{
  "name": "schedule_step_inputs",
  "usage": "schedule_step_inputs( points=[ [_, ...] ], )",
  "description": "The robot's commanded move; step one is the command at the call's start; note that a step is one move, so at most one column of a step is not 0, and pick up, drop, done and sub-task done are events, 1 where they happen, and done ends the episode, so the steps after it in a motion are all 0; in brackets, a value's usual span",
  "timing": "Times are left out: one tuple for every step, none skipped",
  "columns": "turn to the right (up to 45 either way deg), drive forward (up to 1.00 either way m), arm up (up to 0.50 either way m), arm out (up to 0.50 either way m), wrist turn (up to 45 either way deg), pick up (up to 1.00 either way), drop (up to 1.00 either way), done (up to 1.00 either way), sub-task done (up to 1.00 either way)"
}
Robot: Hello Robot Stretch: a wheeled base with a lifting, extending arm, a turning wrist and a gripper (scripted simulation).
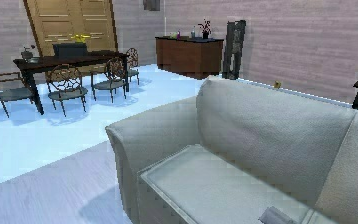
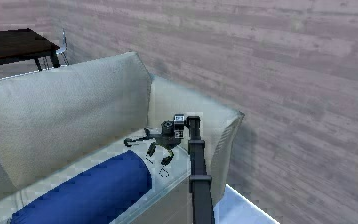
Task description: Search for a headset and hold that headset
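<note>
The gripper, with two thin dark fingers on a square black arm, is at the beige padded sofa, near a smooth blue cylindrical cushion. A small dark curved thing, perhaps the headset, shows just beside the gripper. I cannot tell if the gripper holds anything.

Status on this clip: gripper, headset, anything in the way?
Gripper at sofa corner; cannot tell if holding. Small dark thing beside it, possibly headset. Blue cushion close by.
</note>
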Motion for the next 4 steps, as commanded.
schedule_step_inputs(
  points=[
    [0.0,0.00,0.00,0.00,36.0,0.00,0.00,0.00,0.00],
    [0.0,0.00,0.00,0.02,0.0,0.00,0.00,0.00,0.00],
    [0.0,0.00,-0.30,0.00,0.0,0.00,0.00,0.00,0.00],
    [0.0,0.00,0.00,0.00,0.0,1.00,0.00,0.00,0.00]
  ],
)
